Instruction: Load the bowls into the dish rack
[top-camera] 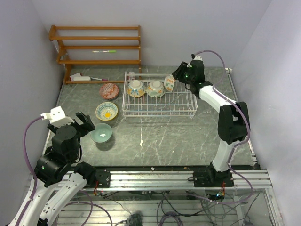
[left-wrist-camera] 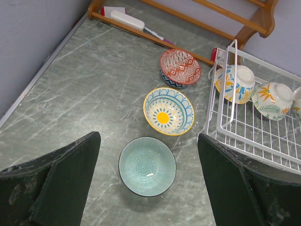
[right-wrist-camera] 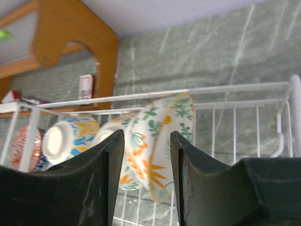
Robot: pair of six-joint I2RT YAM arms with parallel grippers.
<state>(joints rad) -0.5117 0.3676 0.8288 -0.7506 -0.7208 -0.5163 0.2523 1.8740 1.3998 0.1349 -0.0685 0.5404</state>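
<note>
The white wire dish rack (top-camera: 160,109) stands at the back centre. Three bowls rest along its far side: a blue-orange one (top-camera: 136,88) and an orange floral one (top-camera: 155,88) upside down, and a green-orange floral one (top-camera: 169,83) on edge. My right gripper (top-camera: 179,74) is open just to the right of that third bowl (right-wrist-camera: 162,141), with its jaws clear of it and not gripping it. A reddish bowl (left-wrist-camera: 180,67), a yellow-blue bowl (left-wrist-camera: 168,110) and a teal bowl (left-wrist-camera: 147,165) sit upright on the table left of the rack (left-wrist-camera: 221,123). My left gripper (left-wrist-camera: 148,141) is open and empty above the teal bowl (top-camera: 102,133).
A brown wooden slatted shelf (top-camera: 99,47) stands at the back left, with a pen (top-camera: 104,51) and a white object (top-camera: 81,77) on it. Walls close in on the left and right. A small white scrap (top-camera: 141,141) lies on the table.
</note>
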